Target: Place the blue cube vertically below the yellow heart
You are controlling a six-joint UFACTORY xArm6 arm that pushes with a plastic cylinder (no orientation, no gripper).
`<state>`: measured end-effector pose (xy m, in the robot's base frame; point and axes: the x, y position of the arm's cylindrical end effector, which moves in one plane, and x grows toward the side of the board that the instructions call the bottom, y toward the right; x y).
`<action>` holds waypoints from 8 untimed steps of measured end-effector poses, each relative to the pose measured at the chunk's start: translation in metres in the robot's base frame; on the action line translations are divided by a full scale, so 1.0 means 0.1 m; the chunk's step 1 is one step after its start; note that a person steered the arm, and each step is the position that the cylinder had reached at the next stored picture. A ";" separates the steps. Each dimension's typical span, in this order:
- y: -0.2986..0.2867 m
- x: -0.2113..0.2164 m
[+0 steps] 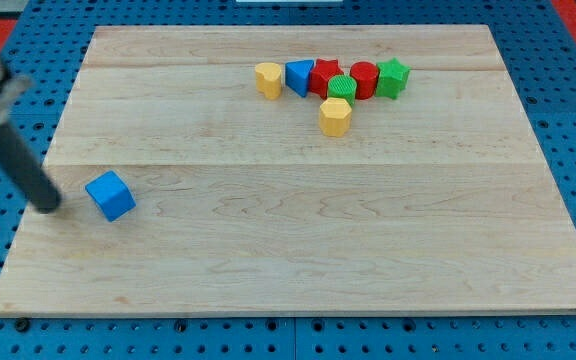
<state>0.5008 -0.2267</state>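
The blue cube [110, 195] lies on the wooden board [298, 250] at the view's left, about mid-height. The yellow heart [268, 79] sits near the view's top, left end of a cluster of blocks, far up and to the right of the cube. My tip [50, 206] is moving low over the board just left of the blue cube, a small gap between them. The dark rod slants up to the view's upper left.
Next to the yellow heart stand a blue triangular block [299, 76], a red star-like block [324, 76], a green round block [342, 88], a red cylinder [364, 79] and a green star [392, 77]. A yellow hexagon [335, 117] lies just below them.
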 end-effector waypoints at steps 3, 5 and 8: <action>1.10 -0.02; 1.69 -0.18; 1.03 -0.18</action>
